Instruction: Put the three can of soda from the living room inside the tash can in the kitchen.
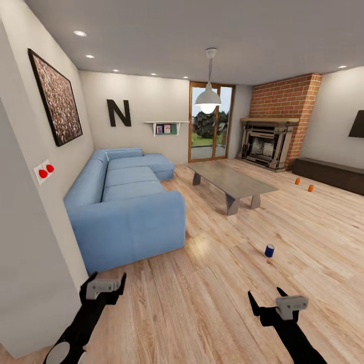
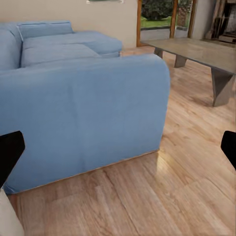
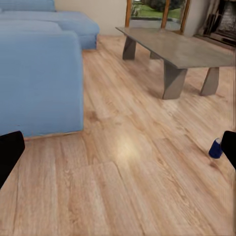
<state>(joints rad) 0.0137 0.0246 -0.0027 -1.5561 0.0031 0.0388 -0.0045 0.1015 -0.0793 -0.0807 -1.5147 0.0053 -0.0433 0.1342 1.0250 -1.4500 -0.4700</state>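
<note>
The floor point(image 1: 212, 303) is light wood planks and it runs all through the room. One big blue sofa point(image 1: 124, 212) sits by the left wall. In the left wrist view the sofa point(image 2: 83, 113) looks very close and takes up most of the picture. The right wrist view has just one end of the sofa point(image 3: 37, 78).

One grey coffee table point(image 1: 230, 181) stands in the middle of the room, with nothing on it. Both wrist views catch it too, point(image 2: 204, 49) and point(image 3: 177, 46).

The head view has more things. There is one brick fireplace point(image 1: 275, 126) at the far end, one glass door point(image 1: 211, 124), one hanging lamp point(image 1: 208, 98), one big letter N point(image 1: 118, 112) and one picture point(image 1: 56, 98) on the wall.

There are three cans, all standing on the floor. Two orange cans point(image 1: 298, 181) and point(image 1: 311, 188) stand near each other, far off by the fireplace. One blue can point(image 1: 269, 251) stands alone, nearer to the robot and in front of the coffee table. The right wrist view has the blue can point(image 3: 215, 148) too, right by one black fingertip.

There are two claws, low in the head view. The left claw point(image 1: 104, 284) has its fingers spread apart and holds nothing. The right claw point(image 1: 267, 299) is spread apart too, and holds nothing.
</note>
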